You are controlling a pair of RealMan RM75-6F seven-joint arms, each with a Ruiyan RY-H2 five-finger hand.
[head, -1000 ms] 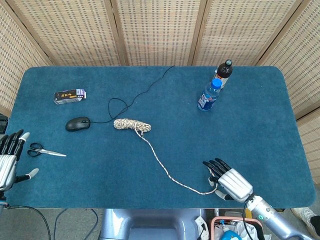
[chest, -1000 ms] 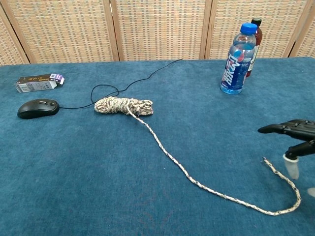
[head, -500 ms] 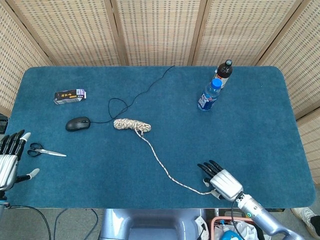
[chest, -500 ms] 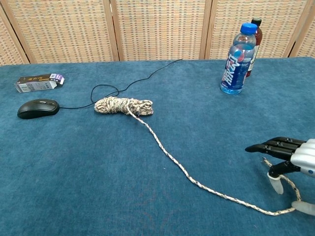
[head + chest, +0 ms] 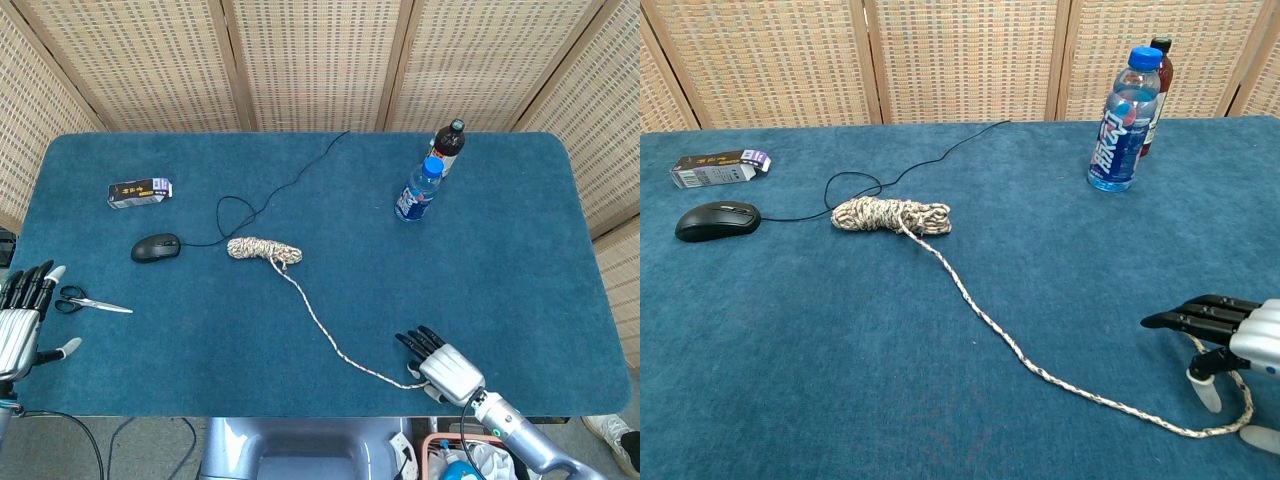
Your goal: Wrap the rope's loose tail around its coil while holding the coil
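The speckled rope coil [image 5: 264, 250] [image 5: 890, 215] lies mid-table. Its loose tail [image 5: 325, 330] [image 5: 1040, 372] runs toward the near right edge and hooks back at its end [image 5: 1240, 400]. My right hand [image 5: 445, 365] [image 5: 1230, 330] hovers over that end with three fingers stretched flat and its index finger pointing down beside the rope, holding nothing. My left hand [image 5: 20, 320] stays at the table's left edge, far from the coil, with its fingers spread; only the head view shows it.
Scissors [image 5: 85, 300] lie just right of my left hand. A black mouse [image 5: 156, 247] [image 5: 717, 220] with its thin cable sits left of the coil, and a small box [image 5: 140, 191] behind it. Two bottles [image 5: 420, 190] [image 5: 1125, 120] stand at the back right.
My right hand has come down and slightly leftward, over the tail's hooked end. The rope has not shifted. My left hand has barely moved.
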